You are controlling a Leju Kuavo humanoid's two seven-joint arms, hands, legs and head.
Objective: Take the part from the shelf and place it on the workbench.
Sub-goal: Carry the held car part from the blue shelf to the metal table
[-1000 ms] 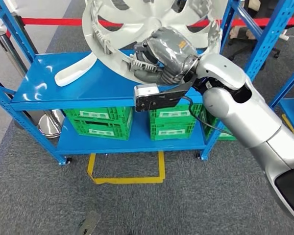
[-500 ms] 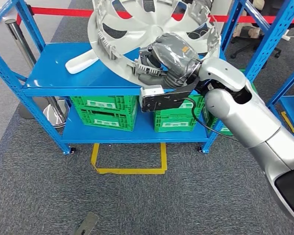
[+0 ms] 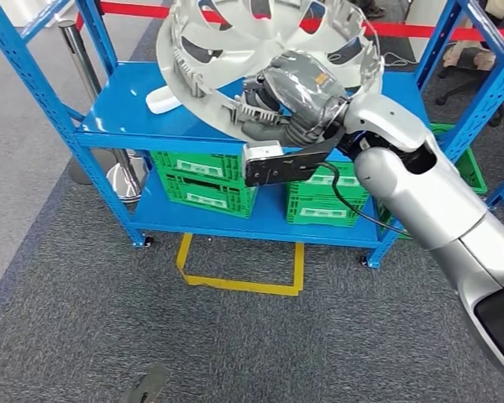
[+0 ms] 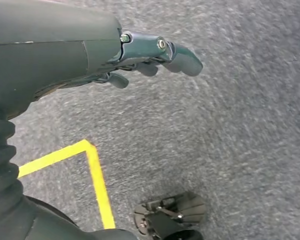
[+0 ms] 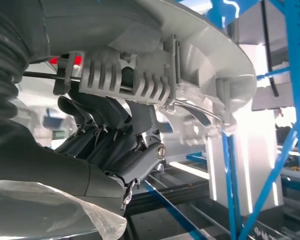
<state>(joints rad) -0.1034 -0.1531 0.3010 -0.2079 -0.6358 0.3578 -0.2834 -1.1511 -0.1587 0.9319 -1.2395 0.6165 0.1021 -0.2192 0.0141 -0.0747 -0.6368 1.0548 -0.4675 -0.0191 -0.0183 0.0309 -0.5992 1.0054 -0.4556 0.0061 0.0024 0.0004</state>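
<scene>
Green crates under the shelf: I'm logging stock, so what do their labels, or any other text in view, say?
No text can be read.
Green crates: white label strips, print too small and blurred.
Right robot hand: an orange patch under its plastic wrap, illegible.
Grey wheel cover: no visible marking.

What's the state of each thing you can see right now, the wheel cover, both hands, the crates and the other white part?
wheel cover: gripped at its rim, tilted above the shelf.
right hand: grips the wheel cover.
left hand: holds nothing, fingers apart, above the carpet.
white part: lying on the upper shelf.
green crates: on the lower shelf.
</scene>
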